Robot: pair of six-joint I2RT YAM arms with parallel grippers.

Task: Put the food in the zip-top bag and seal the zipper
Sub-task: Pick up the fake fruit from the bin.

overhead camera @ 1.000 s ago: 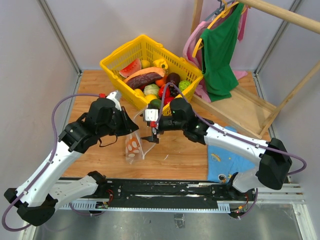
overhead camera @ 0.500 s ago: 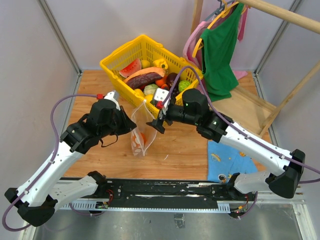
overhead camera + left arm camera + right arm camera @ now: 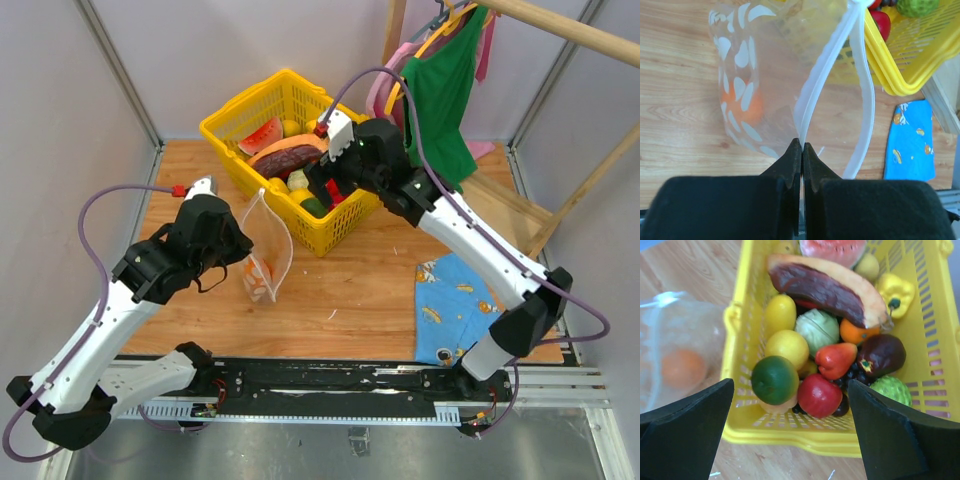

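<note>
While my left gripper [image 3: 801, 143] is pinched shut on the middle of one side of the open zipper [image 3: 821, 72], it holds the zip-top bag [image 3: 747, 70] up by that rim. The two pale strips stand apart above my jaws, so the mouth gapes toward the upper right of the left wrist view. One orange piece [image 3: 752, 107] already sits low in the pouch, blurred behind the clear, floppy film and its white dots. I cannot tell whether the bag's bottom rests on the wooden table [image 3: 350, 290].

My right gripper [image 3: 790, 384] hangs over the yellow mesh basket [image 3: 790, 442] with jaws spread wide and nothing between them. This arm is plainly the nearer one to the food [image 3: 817, 329]; the left is taken up with the bag.

In the right wrist view the pile lies straight below and slightly above centre. The green round fruit [image 3: 774, 380] and the red apple [image 3: 819, 395] sit nearest the gap, side by side against the near wall. Both are smooth, glossy and round, with no long axis to line up on, and I judge they could slip from a shallow pinch. The papaya slice [image 3: 820, 287] runs diagonally across the upper frame. The bag shows at far left, just beside the basket.
</note>
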